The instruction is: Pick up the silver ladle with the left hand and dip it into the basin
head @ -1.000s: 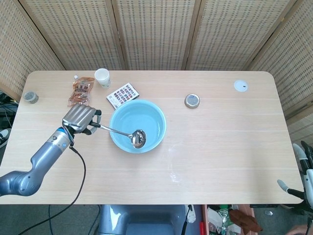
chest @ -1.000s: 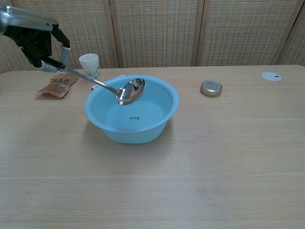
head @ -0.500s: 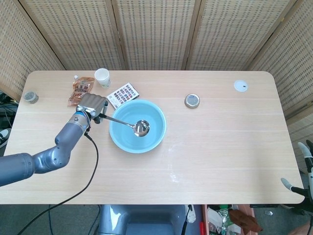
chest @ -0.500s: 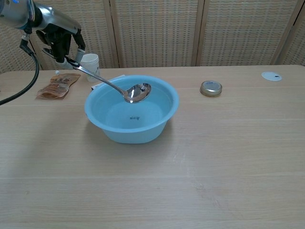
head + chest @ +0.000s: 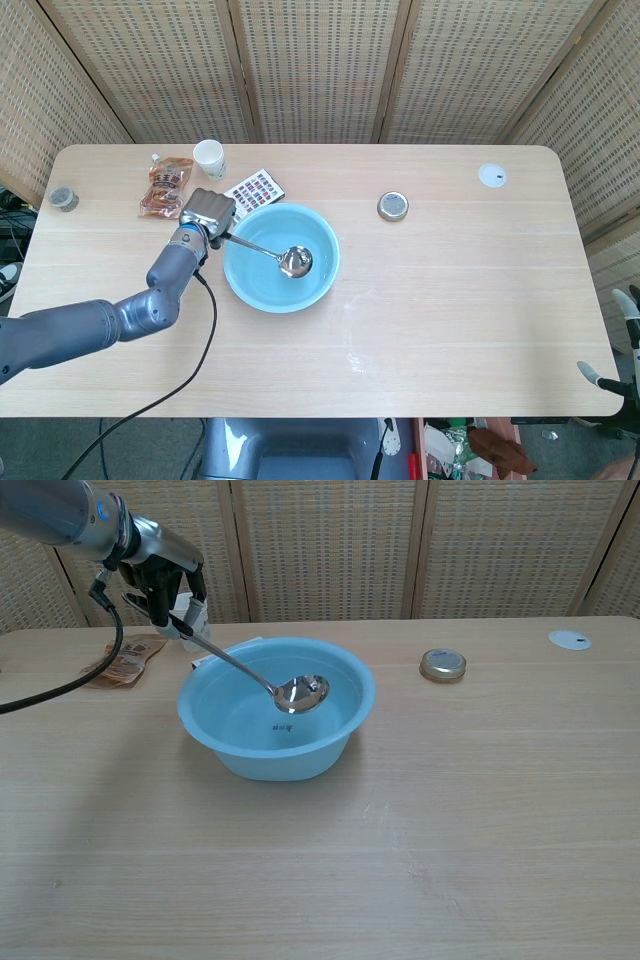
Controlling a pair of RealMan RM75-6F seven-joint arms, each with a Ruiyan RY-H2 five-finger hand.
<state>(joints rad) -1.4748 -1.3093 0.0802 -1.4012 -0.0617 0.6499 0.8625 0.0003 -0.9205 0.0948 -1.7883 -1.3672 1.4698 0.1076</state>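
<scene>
My left hand (image 5: 207, 212) holding ladle (image 5: 268, 251), bowl end in basin (image 5: 320, 283) to its right, pouch (image 5: 166, 185) behind-left, cup (image 5: 209, 157) behind.

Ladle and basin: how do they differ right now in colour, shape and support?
The silver ladle is shiny metal, while the basin is matte light blue. The ladle is slender with a long handle and small bowl; the basin is wide and round. The ladle is tilted and held by the left hand, its bowl down inside the basin; the basin sits flat on the table. Both have open, concave bowls.
</scene>
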